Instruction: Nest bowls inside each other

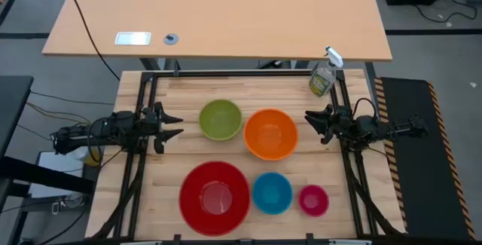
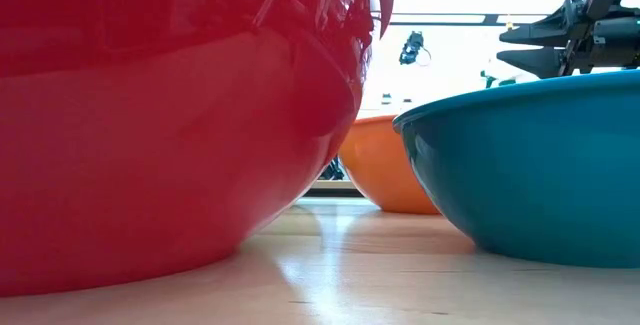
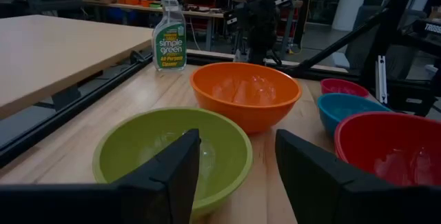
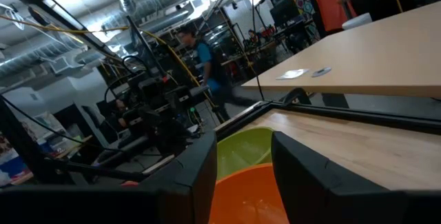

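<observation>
Five bowls rest separately on their bases on the wooden table: lime green (image 1: pixel 221 119) and orange (image 1: pixel 270 133) at mid-table, red (image 1: pixel 215 197), blue (image 1: pixel 272 192) and small magenta-pink (image 1: pixel 313 200) near the front edge. My left gripper (image 1: pixel 178 124) hovers open at the table's left side, pointing level toward the green bowl (image 3: pixel 173 154). My right gripper (image 1: pixel 309 120) hovers open at the right side, pointing toward the orange bowl (image 4: pixel 251 195). Neither touches anything.
A spray bottle (image 1: pixel 324 75) stands at the table's far right corner. A second, lighter desk (image 1: pixel 218 15) lies beyond the far edge. In the right wrist view a person (image 4: pixel 203 62) stands in the room behind. Bare wood lies between the two rows of bowls.
</observation>
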You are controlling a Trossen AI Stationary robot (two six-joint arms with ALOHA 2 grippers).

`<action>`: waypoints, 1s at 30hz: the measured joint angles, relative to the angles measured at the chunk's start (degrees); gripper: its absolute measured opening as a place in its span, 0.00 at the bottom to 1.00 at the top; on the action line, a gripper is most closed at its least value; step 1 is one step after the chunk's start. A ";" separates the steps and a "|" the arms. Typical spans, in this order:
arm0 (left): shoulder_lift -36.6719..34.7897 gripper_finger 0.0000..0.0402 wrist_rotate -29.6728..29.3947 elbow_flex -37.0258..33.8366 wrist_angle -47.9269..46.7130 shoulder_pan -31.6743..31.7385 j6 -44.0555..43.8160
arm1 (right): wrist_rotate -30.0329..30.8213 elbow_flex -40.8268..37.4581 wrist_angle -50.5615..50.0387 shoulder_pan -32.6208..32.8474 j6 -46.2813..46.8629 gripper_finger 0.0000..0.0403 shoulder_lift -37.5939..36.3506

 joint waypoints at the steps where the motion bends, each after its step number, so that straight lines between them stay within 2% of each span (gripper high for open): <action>1: 0.00 0.48 0.00 0.00 0.00 0.01 0.00 | 0.00 0.02 0.00 0.00 0.00 0.36 -0.01; 21: 0.00 0.48 0.00 0.00 0.09 0.00 -0.02 | 0.00 0.00 0.00 0.00 -0.02 0.36 -0.01; 30: 0.00 0.48 -0.02 0.00 6.70 0.00 -0.09 | -0.01 0.02 -0.01 0.02 -0.01 0.36 -0.02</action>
